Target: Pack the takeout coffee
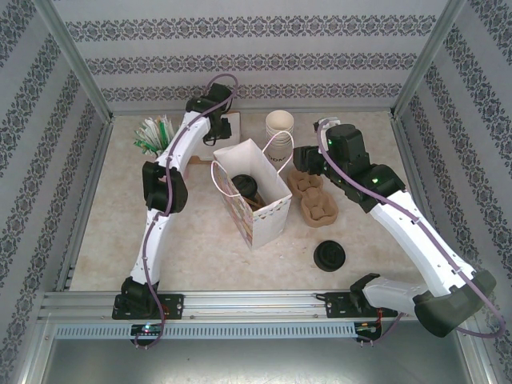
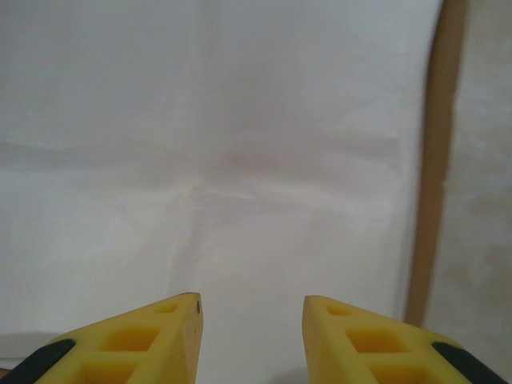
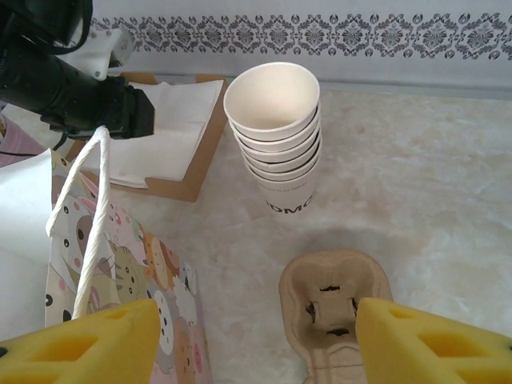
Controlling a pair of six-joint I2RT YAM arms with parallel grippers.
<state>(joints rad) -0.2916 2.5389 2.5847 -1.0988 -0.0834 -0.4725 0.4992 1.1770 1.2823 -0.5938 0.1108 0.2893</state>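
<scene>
Top external: where is the takeout coffee (image 1: 244, 187)?
— Lidded, upright inside the paper bag (image 1: 266, 218).
Left wrist?
— Left gripper (image 2: 252, 308) narrowly parted, empty, facing white napkins (image 2: 240, 160).
Right wrist?
— Right gripper (image 3: 256, 320) wide, empty, beside the bag's handle (image 3: 92, 208). Coffee seems packed; napkins probably next, needing a closing pinch.

A robot test booth, probably in a lab. Wallpapered panels (image 1: 256, 48) on aluminium posts (image 1: 76, 68) box in a marble-look table (image 1: 112, 232); the left arm (image 1: 156, 232) and right arm (image 1: 424, 240) bolt to its front rail (image 1: 256, 302).
</scene>
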